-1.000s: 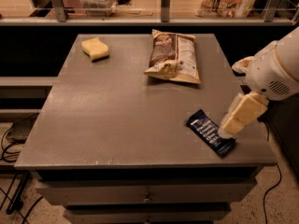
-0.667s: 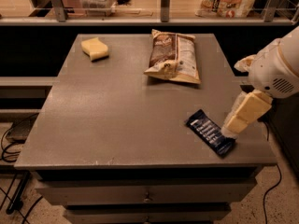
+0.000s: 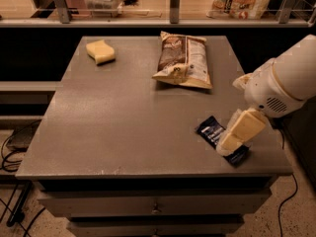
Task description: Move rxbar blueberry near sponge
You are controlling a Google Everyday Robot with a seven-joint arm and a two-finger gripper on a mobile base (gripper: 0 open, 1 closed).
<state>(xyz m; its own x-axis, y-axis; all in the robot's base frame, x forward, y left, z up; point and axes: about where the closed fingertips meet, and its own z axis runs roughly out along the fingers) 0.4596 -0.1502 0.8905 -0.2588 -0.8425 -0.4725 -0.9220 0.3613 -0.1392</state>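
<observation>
Sponge (image 3: 100, 51) sits at the far-left corner of the table (image 3: 123, 132) and the chip bag (image 3: 182, 60) at mid-back, so the rxbar blueberry (image 3: 211, 130), flat near the front-right edge, lies well apart from its goal. My gripper (image 3: 227, 146) hangs low over the bar's right end, presumably to take it. It is fully open and holds nothing yet.

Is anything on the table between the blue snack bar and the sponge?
Nothing visible lies on the direct line from the snack bar to the sponge; the chip bag sits just beyond it. The gripper is down over the bar's right end.
</observation>
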